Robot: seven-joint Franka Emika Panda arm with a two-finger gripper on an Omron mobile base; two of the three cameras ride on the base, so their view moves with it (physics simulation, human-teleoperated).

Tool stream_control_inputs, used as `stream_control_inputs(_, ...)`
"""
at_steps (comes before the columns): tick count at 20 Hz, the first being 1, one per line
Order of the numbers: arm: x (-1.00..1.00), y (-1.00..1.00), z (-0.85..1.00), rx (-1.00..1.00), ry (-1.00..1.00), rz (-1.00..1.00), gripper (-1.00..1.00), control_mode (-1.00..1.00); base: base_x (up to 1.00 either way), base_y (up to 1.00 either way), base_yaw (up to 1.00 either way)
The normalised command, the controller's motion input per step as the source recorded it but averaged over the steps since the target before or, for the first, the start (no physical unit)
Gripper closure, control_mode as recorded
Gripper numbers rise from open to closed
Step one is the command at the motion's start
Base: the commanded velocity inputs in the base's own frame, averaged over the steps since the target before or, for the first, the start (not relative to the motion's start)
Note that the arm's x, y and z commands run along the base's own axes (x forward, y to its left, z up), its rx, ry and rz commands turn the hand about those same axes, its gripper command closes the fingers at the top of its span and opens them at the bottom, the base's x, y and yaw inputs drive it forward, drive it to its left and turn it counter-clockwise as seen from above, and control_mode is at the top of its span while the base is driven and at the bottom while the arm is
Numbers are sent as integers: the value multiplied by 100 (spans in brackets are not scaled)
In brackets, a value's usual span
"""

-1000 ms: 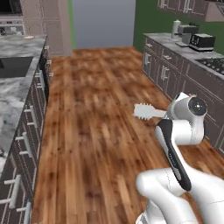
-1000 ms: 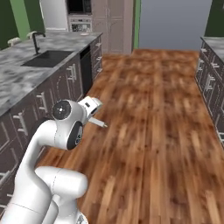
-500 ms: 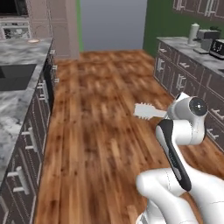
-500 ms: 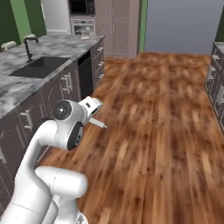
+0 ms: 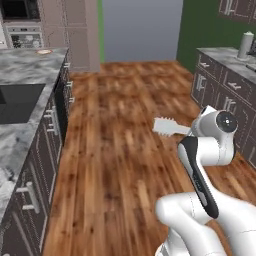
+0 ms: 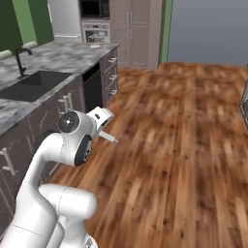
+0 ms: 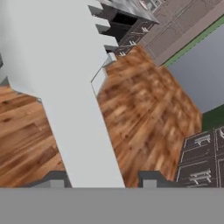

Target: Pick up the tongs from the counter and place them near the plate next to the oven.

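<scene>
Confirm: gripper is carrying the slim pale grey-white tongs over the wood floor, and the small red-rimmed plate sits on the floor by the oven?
Not quite. The small round white plate with a red-orange rim sits on the grey-and-white marbled counter, as the left base view shows. The gripper does hold the slim pale grey-white tongs above the wooden floor.

Along our left runs the counter (image 5: 30,67), grey-and-white marbled stone over dark cabinets; we see it again in the right base view (image 6: 63,53). A black sink (image 5: 17,102) is set into it, with a black tap (image 6: 19,60) standing at its far edge. Near the counter's far end lies the plate (image 5: 44,51), small, red-orange at the rim, flat on the stone. Across the wood floor (image 5: 120,145) a second worktop (image 5: 227,57) bears a pale upright cylinder (image 5: 244,45).
</scene>
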Motion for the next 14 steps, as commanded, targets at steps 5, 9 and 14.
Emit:
stream_control_inputs(5, 0, 0, 0, 0, 0, 0, 100, 100, 100, 0, 10)
stream_control_inputs(9, 0, 0, 0, 0, 0, 0, 100, 100, 100, -13, 19)
stream_control_inputs(14, 0, 0, 0, 0, 0, 0, 100, 100, 100, -18, 31)
